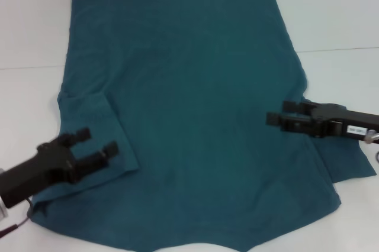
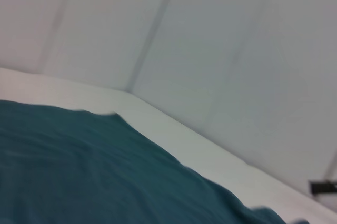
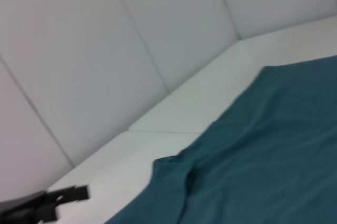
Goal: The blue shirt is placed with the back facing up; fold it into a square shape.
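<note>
The left gripper [image 1: 98, 145] hovers open over the folded-in left sleeve. The blue shirt [image 1: 195, 104] lies plain side up across the white table [image 1: 337, 15]. At its right edge the right gripper [image 1: 277, 116] is open too, gripping nothing. Best pinch both sleeve edges evenly, then fold inward without dragging.

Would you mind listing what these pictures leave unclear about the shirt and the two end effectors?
- Shirt, head view: the near edge with the neckline is cut off by the frame bottom.
- Its underside: hidden in all views, lying against the table.
- Right sleeve, head view: partly covered by the right end effector.
- Left end effector: over the folded-in left sleeve; exact height above the cloth cannot be judged.
- Wrist views: neither shows its own arm's fingers.
</note>
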Motion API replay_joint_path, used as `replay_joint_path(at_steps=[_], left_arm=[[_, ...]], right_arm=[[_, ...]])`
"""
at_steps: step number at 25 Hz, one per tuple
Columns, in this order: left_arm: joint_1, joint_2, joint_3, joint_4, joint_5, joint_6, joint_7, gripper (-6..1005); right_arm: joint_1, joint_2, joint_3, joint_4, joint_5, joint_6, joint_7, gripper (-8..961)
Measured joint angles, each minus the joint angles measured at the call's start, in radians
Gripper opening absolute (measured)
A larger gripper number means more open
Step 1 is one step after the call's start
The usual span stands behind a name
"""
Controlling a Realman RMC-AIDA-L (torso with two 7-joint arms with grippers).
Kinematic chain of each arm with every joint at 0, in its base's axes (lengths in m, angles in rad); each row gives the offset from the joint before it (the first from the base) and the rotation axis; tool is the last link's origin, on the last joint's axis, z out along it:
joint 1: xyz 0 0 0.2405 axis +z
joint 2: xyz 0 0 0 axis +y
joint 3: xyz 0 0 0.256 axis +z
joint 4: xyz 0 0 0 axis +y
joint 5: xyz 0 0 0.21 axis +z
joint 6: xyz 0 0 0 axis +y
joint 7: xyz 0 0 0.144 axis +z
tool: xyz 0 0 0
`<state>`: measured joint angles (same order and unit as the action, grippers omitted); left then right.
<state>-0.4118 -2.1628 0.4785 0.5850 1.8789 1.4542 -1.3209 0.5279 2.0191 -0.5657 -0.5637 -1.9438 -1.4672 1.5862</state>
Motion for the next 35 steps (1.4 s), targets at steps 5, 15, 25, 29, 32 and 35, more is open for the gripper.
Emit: replay_joint_path(at_steps=[5, 15, 25, 29, 32, 35], left_arm=[[-0.001, -0.002, 0.052, 0.002, 0.043, 0.058, 0.074, 937], [-0.011, -0.003, 0.144, 0.003, 0.059, 0.104, 0.140, 938], [-0.023, -0.003, 0.155, -0.005, 0.060, 0.109, 0.106, 937], [-0.031, -0.002, 0.156, -0.006, 0.060, 0.110, 0.069, 936], [-0.032, -0.002, 0.160, -0.004, 0.060, 0.110, 0.054, 936], [-0.033, -0.002, 0.161, -0.005, 0.060, 0.109, 0.048, 935]], right_arm=[[-0.043, -0.015, 0.025, -0.034, -0.002, 0.015, 0.059, 914], [-0.139, -0.008, 0.115, -0.047, 0.002, 0.044, 0.062, 915], [-0.171, 0.026, 0.214, -0.055, 0.004, 0.125, 0.018, 915], [-0.171, 0.034, 0.215, -0.057, 0.004, 0.200, 0.006, 912], [-0.172, 0.034, 0.217, -0.057, 0.004, 0.226, -0.001, 914], [-0.173, 0.031, 0.217, -0.050, 0.002, 0.242, 0.001, 915]])
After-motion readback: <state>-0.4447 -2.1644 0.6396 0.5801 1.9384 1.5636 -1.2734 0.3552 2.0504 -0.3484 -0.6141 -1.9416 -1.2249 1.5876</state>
